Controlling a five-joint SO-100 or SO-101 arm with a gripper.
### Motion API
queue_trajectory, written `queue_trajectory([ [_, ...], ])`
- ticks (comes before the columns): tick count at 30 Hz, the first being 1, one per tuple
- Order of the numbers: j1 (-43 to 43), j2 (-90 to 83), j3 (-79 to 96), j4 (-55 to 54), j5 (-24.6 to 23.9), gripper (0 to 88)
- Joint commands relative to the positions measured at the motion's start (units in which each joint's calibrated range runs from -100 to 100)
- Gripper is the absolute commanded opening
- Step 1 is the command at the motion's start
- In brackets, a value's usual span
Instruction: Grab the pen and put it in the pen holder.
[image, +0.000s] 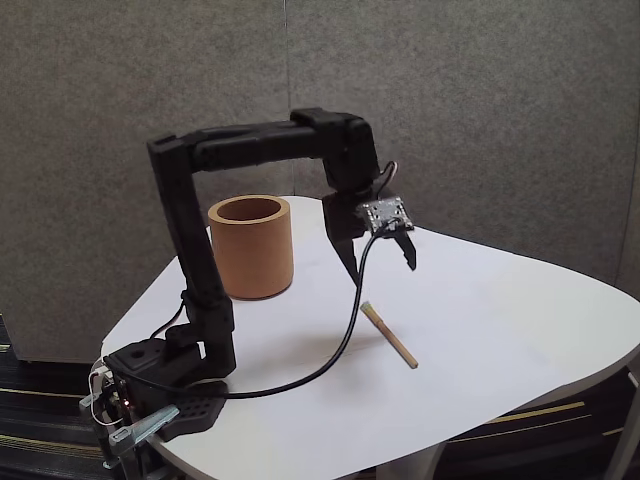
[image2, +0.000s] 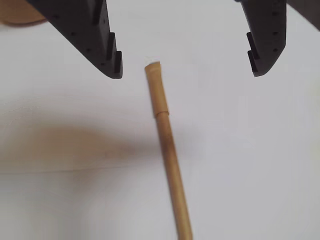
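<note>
The pen (image: 388, 335) is a thin tan stick lying flat on the white table (image: 500, 330), right of the arm's base. In the wrist view the pen (image2: 166, 145) runs from between the fingers down to the bottom edge, thicker end uppermost. My gripper (image: 382, 264) hangs open above the pen's thicker end, not touching it; in the wrist view the gripper (image2: 186, 72) has its black fingers (image2: 105, 47) spread wide on either side of the pen's tip. The pen holder (image: 251, 247), an orange-brown cup, stands upright to the left of the gripper, and its edge (image2: 20, 17) peeks in at the wrist view's top left.
A black cable (image: 330, 360) droops from the wrist across the table to the arm's base (image: 160, 385), passing close to the pen. The table's curved edge lies near the base and at the front. A grey wall stands behind.
</note>
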Motion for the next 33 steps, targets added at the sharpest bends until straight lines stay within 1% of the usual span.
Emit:
queue_trajectory([
  [1, 2.0, 6.3, -3.1, -0.2, 0.1, 36.1],
  [6, 2.0, 13.0, -5.0, 0.1, 0.4, 36.1],
  [13, 2.1, 17.8, -10.7, 0.3, 0.5, 36.1],
  [22, 1.5, 19.7, -8.0, 0.4, 0.5, 36.1],
  [30, 1.5, 26.7, -11.7, 0.6, 0.5, 36.1],
  [33, 1.8, 28.3, -13.8, 0.8, 1.7, 36.1],
])
